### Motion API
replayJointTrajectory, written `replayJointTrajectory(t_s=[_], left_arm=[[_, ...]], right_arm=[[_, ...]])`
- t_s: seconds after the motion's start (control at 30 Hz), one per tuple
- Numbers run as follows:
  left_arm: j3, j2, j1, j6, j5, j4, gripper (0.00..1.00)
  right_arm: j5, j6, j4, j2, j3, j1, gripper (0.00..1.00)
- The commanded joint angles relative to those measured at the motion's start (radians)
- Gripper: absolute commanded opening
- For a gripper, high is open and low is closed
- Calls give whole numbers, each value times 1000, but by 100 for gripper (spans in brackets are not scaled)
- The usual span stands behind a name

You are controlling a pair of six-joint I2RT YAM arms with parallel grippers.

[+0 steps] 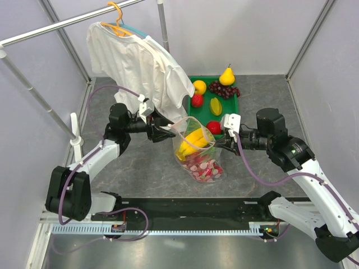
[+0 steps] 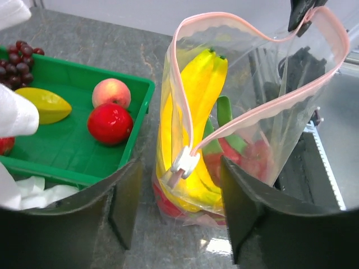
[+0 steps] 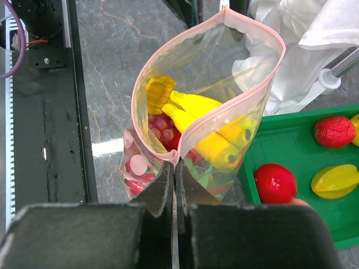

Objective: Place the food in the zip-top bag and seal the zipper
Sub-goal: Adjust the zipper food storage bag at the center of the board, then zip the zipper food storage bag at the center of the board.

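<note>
1. The clear zip-top bag (image 1: pixel 197 157) stands upright at the middle of the grey surface (image 1: pixel 140 168), held between two robot arms, its mouth gaping wide.

2. The right gripper (image 3: pixel 174 176) is clamped tight on the pale pink zipper (image 2: pixel 175 84) at the right-hand end of the mouth, pinching both lips of the strip together there.

3. The left gripper (image 2: pixel 179 185) stands wide at the bag's left end, one finger on each side of the corner where the white slider (image 2: pixel 185 162) sits. It grips nothing, and from where I stand I cannot say whether either finger brushes the plastic.

4. Between those two ends the pink lips bow well apart, so the zipper is unsealed along most of its length.

5. The yellow banana bunch (image 2: pixel 199 95) stands on end inside the bag, leaning against the left wall with its tips near the mouth.

6. Pink-red pieces lie low in the bag beneath the bananas, probably the dragon fruit (image 1: pixel 203 170), with green showing among them; the crinkled plastic blurs their outline.

7. The green tray (image 2: pixel 67 145) sits just beyond the bag on the far side, holding a round red fruit (image 2: pixel 110 123) among other toy fruit.

8. A white T-shirt (image 1: pixel 134 61) hangs from a rail at the far left, its hem drooping near the left arm.
</note>
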Motion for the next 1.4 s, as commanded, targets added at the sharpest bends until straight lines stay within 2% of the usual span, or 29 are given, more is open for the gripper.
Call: replayJointTrajectory(t_s=[0.0,0.03,0.2,0.33,0.37,0.43,0.47,0.5,0.57,0.6,0.63,0.67,0.7,0.8,0.9,0.97,1.07,1.2,1.37], left_arm=[[53,46,-4,16,117,68,53],[54,50,-4,15,143,68,37],[50,-20,9,-7,166,13,5],[106,-97,21,-15,161,-137,2],[146,-114,19,20,160,-239,2],[187,-123,18,94,145,-337,2],[241,-123,18,146,135,-482,2],[263,-123,16,186,120,-549,2],[312,-123,12,301,106,-701,2],[323,-123,6,336,77,-744,2],[339,-125,-8,388,63,-775,2],[341,-128,-19,400,45,-789,2],[346,-129,-31,413,8,-821,2],[352,-151,-94,478,-50,-867,2],[356,-164,-108,495,-75,-898,2],[370,-171,-120,493,-87,-929,2],[390,-174,-132,478,-92,-947,2],[402,-189,-135,483,-90,-947,2],[421,-197,-137,493,-93,-953,2]], right_arm=[[6,-41,-23,-3,46,6,0],[13,-41,-23,-3,46,4,0],[87,11,-2,14,75,3,0],[131,-7,-5,26,88,-28,0],[133,-10,-6,31,93,-36,0],[156,-10,-20,47,96,-48,0],[176,-12,-31,57,107,-48,2],[222,-21,-46,64,117,-48,9],[248,-19,-80,90,174,-51,36],[251,-3,-84,95,197,-51,54],[240,5,-84,101,219,-51,85],[227,14,-78,103,263,-51,95],[178,28,-74,115,283,-50,97],[81,56,-64,164,366,-50,98],[-36,152,50,193,378,-40,92],[-45,258,217,201,336,-5,84],[-28,291,311,254,325,81,78],[16,199,311,322,352,183,78],[88,59,247,393,404,286,70]])
